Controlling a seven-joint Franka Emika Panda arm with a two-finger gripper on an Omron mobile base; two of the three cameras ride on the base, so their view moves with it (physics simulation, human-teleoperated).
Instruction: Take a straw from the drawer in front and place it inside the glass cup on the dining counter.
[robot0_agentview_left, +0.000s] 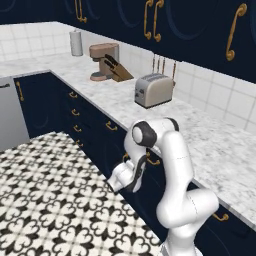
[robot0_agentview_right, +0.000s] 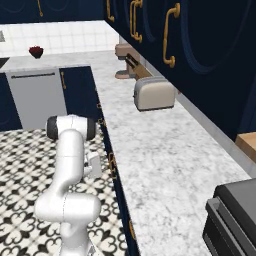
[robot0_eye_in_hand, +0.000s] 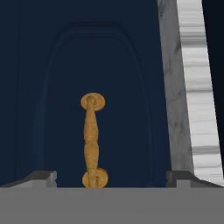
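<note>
Since the whole job starts with getting into storage, it makes sense that the arm (robot0_agentview_left: 170, 170) is folded down low in front of the navy cabinets instead of reaching over the marble worktop (robot0_agentview_left: 210, 145) that runs off to the far left corner of the room. That worktop just carries the usual stuff, a toaster (robot0_agentview_left: 153, 90) roughly mid-run and a coffee machine with a knife block (robot0_agentview_left: 107, 64) further along, all parked against the tiles so they're out of the way. Down below it is the drawer (robot0_eye_in_hand: 96, 109), closed as far as I can tell, its flat navy front facing the hand camera square on, worktop edge off to the right of that view. So the straw is presumably inside it, hidden, and I can't spot the glass cup or dining counter from here. The brass handle (robot0_eye_in_hand: 92, 140) sits a little left of centre between the two finger tips in the hand view, which I'd guess is rough lining up for a pull. The gripper (robot0_eye_in_hand: 111, 177) is spread wide with nothing in it, tips either side of the handle and not touching it yet, looks like. My read: next is closing in on the handle, and grabbing off-centre could slip on that curved bar.
</note>
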